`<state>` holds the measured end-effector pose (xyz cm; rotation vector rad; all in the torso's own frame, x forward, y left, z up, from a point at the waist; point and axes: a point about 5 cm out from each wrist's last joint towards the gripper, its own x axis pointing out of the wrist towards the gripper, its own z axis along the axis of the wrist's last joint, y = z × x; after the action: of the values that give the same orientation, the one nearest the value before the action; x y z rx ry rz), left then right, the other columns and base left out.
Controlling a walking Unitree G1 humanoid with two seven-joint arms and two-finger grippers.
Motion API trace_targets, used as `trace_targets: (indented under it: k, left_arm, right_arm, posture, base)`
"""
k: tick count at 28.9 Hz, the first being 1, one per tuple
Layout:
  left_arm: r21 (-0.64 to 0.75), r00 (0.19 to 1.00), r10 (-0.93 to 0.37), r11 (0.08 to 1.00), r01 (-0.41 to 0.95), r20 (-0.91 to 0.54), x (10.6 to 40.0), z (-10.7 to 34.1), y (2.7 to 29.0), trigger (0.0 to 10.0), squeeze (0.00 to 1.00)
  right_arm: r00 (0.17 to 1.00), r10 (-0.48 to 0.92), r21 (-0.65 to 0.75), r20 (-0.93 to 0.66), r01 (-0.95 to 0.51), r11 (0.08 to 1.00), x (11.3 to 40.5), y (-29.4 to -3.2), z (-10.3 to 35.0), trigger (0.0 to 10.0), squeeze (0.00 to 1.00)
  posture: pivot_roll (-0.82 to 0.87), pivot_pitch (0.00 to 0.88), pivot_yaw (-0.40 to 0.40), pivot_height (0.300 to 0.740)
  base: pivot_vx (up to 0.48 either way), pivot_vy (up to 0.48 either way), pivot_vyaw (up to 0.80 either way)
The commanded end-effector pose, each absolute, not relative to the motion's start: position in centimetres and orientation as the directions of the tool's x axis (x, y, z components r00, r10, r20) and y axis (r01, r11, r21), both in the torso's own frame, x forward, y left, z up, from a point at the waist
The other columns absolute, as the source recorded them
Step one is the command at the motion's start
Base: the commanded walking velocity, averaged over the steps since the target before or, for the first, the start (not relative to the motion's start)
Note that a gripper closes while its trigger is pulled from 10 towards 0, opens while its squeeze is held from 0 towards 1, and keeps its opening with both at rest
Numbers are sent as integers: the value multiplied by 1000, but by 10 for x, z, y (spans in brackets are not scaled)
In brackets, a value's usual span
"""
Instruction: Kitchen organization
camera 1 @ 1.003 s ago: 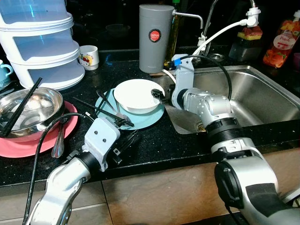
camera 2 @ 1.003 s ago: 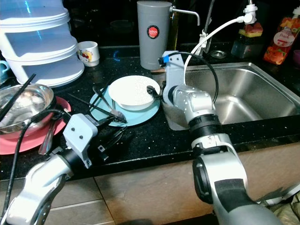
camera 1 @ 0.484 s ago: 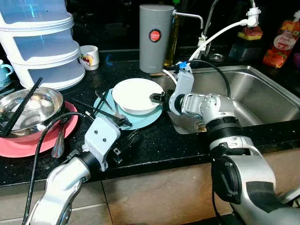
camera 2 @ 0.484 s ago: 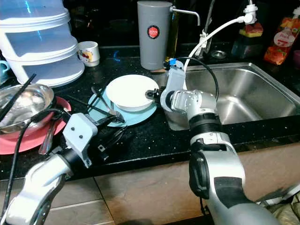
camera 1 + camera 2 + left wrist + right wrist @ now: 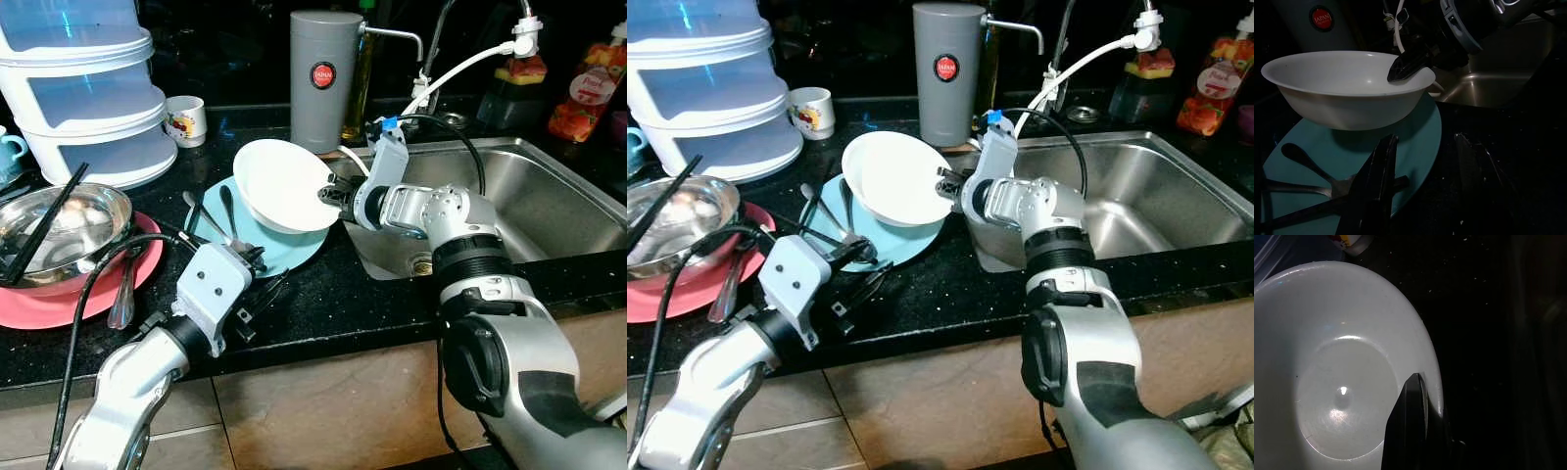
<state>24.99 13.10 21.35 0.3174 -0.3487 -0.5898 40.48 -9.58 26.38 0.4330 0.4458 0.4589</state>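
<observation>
Beside the sink [image 5: 549, 196], the right gripper [image 5: 331, 193] pinched the white bowl's [image 5: 284, 183] rim, tilting it above the plate [image 5: 294, 250]; next, likely a carry sinkward. The left gripper [image 5: 1420, 166], fingers apart, hovered just short of the plate.

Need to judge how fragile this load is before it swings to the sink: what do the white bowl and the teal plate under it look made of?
White bowl: glazed ceramic or possibly melamine, judging by its glossy, opaque surface with sharp highlights; the right gripper pinches its rim. Teal plate: smooth, duller sheen, probably melamine or plastic, though glazed ceramic cannot be ruled out.
</observation>
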Motion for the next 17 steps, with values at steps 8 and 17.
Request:
trace_targets:
  k: [8, 17]
  left_arm:
    - [378, 776, -589, 787, 488, 225, 250, 213, 130, 10000, 0]
    - [379, 777, -590, 785, 490, 219, 251, 212, 130, 10000, 0]
  right_arm:
    - [795, 481, 455, -369, -297, 840, 405, -97, 252, 10000, 0]
    - [789, 463, 420, -403, -291, 860, 404, -97, 245, 10000, 0]
  posture:
    - [35, 71, -33, 740]
    - [37, 72, -33, 740]
  base:
    - [0, 0, 0]
    - [0, 0, 0]
